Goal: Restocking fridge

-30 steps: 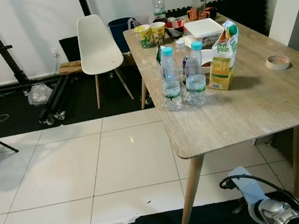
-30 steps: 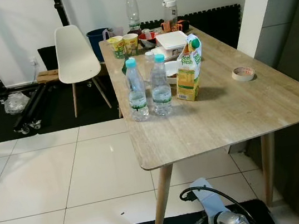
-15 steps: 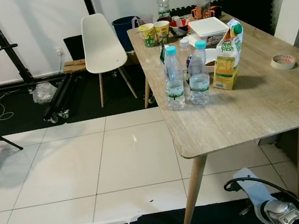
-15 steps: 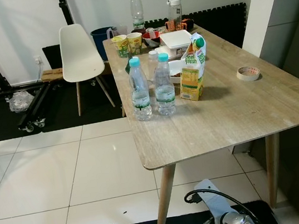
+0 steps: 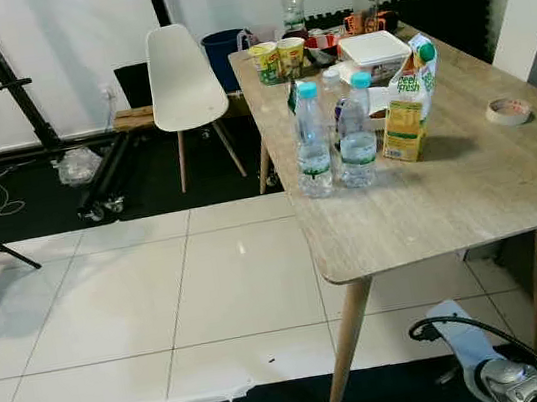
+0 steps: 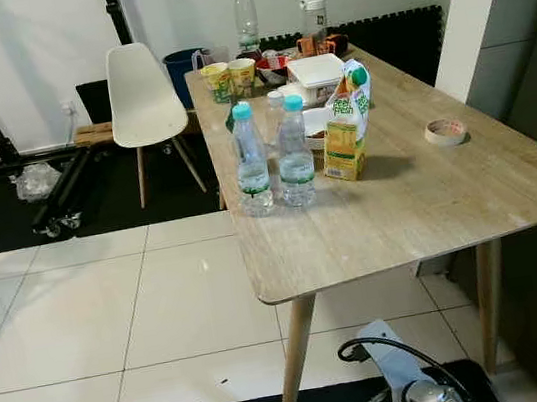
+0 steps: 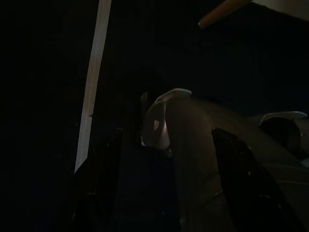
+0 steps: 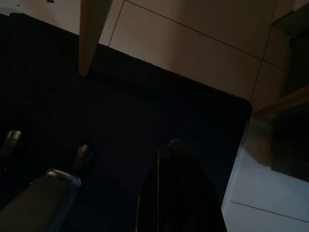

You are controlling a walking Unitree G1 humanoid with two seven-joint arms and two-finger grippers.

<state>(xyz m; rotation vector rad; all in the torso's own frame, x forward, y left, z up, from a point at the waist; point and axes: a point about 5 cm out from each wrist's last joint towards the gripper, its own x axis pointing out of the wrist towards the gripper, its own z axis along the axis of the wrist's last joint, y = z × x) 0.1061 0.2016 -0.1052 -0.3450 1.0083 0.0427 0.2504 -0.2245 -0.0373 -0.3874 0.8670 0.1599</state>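
Two water bottles [image 5: 310,140] stand upright just beside a juice carton [image 5: 405,100], near the wooden table [image 5: 469,191] edge facing me. My left gripper [image 7: 164,159] hangs apart; my right gripper [image 8: 176,191] hangs low, I cannot tell its state.

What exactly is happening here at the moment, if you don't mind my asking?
Nothing is being handled yet. The robot stands facing a light wooden table with groceries to restock: two clear water bottles with blue caps, an orange-and-green juice carton beside them, and two yellow-green cups farther back. A white plastic chair stands on the table's left. Both arms hang idle by the dark floor mat; the left pincer is open.
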